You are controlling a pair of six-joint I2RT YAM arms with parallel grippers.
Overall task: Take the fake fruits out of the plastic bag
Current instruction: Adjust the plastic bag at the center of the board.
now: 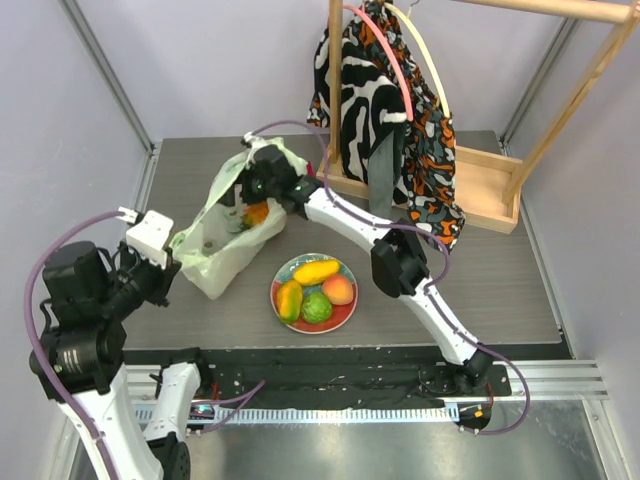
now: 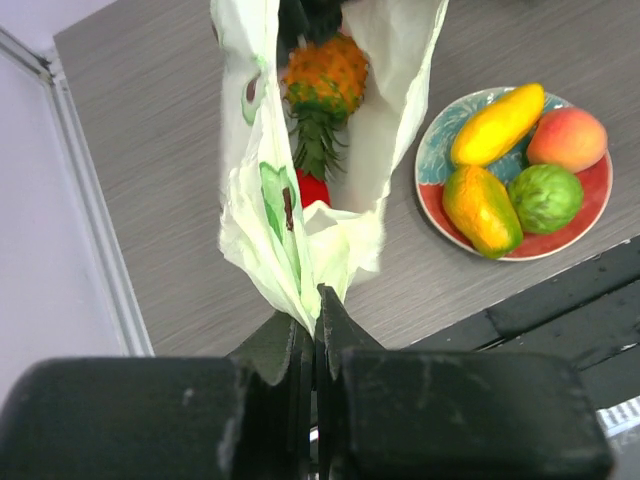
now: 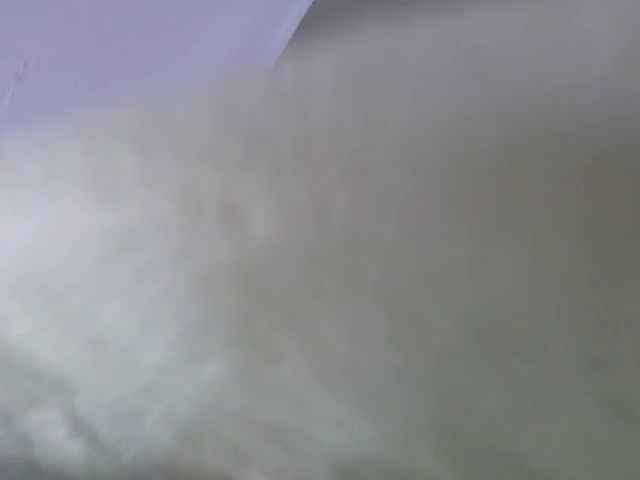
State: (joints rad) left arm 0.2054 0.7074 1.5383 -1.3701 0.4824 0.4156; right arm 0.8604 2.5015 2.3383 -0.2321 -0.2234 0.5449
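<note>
The pale yellow-green plastic bag (image 1: 215, 245) lies on the table with its mouth open upward. My left gripper (image 2: 315, 312) is shut on the bag's near corner and holds it up. Inside the bag (image 2: 262, 190) I see a small pineapple (image 2: 325, 75), leaves pointing toward me, and a red fruit (image 2: 312, 188) below it. My right gripper (image 1: 250, 195) reaches into the bag's mouth just above the pineapple (image 1: 257, 212); its fingers are visible in the opening. The right wrist view is only blurred film. Several fake fruits sit on a plate (image 1: 345, 318): a yellow one (image 2: 497, 125), a peach (image 2: 566, 138), a green one (image 2: 545, 197) and a mango (image 2: 481, 208).
A wooden rack with a patterned cloth (image 1: 385, 110) hanging on it stands at the back right, with its base tray (image 1: 485, 190) on the table. The plate (image 2: 436, 150) lies just right of the bag. The table's front edge runs close below the plate.
</note>
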